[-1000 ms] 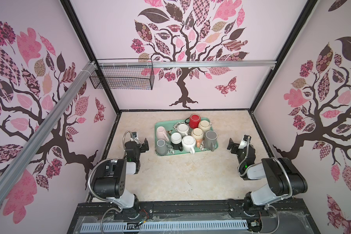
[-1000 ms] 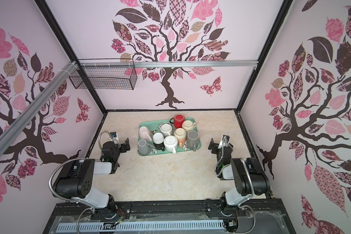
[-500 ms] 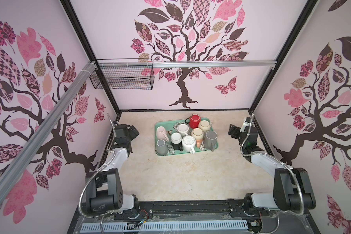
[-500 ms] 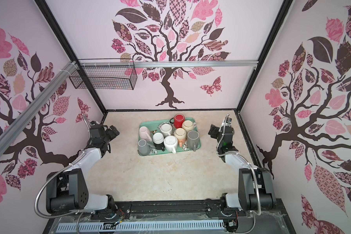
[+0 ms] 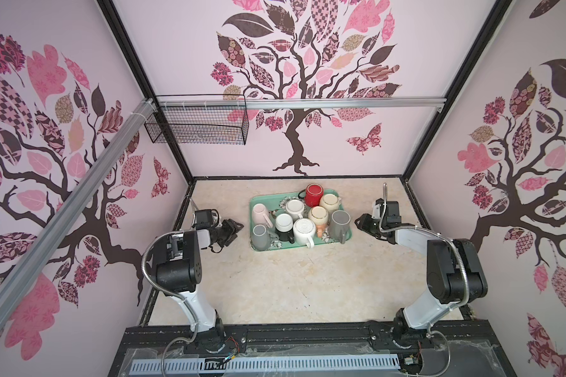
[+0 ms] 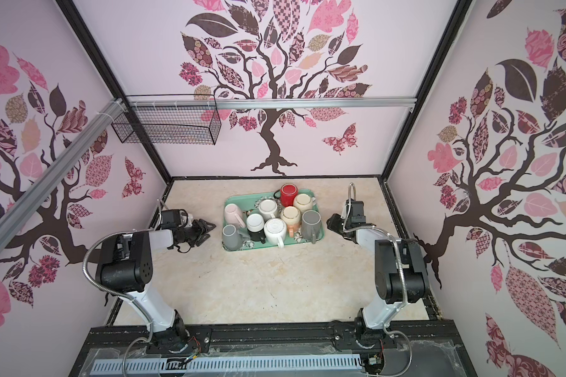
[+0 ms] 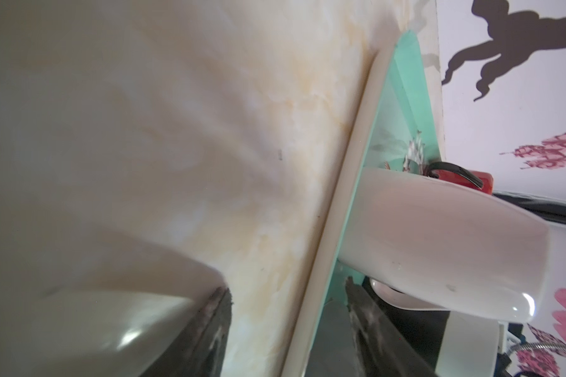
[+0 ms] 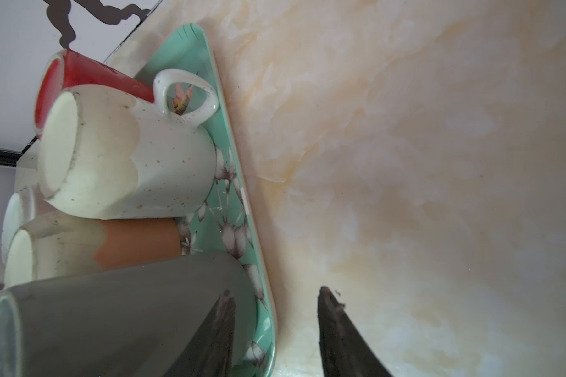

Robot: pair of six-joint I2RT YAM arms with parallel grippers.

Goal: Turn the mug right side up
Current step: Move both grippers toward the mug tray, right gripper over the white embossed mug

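Observation:
Several mugs stand upside down, packed on a green tray [image 5: 264, 199] [image 6: 239, 199]: a red mug [image 5: 313, 192], a pink mug [image 5: 260, 212], two grey mugs [image 5: 260, 235] [image 5: 339, 222], white and cream ones. My left gripper [image 5: 236, 228] [image 6: 210, 230] hovers just left of the tray, open and empty. In the left wrist view the gripper [image 7: 286, 293] faces the tray rim [image 7: 350, 182] and the pink mug [image 7: 438, 244]. My right gripper [image 5: 359, 223] [image 6: 330, 225] sits just right of the tray, open and empty. In the right wrist view the gripper [image 8: 275, 297] faces the tray rim [image 8: 239, 182], with the grey mug [image 8: 111, 320] beside one finger [image 8: 223, 320].
The marble tabletop [image 5: 291, 280] stretches in front of the tray. Patterned walls close in on three sides. A black wire basket [image 5: 196, 124] hangs on the back rail high at the left. A cream speckled mug [image 8: 128, 156] and an orange-banded mug [image 8: 128, 248] crowd the tray's right side.
Both arms have come a little lower and closer in beside the tray, one on each side. Both pairs of jaws have narrowed.

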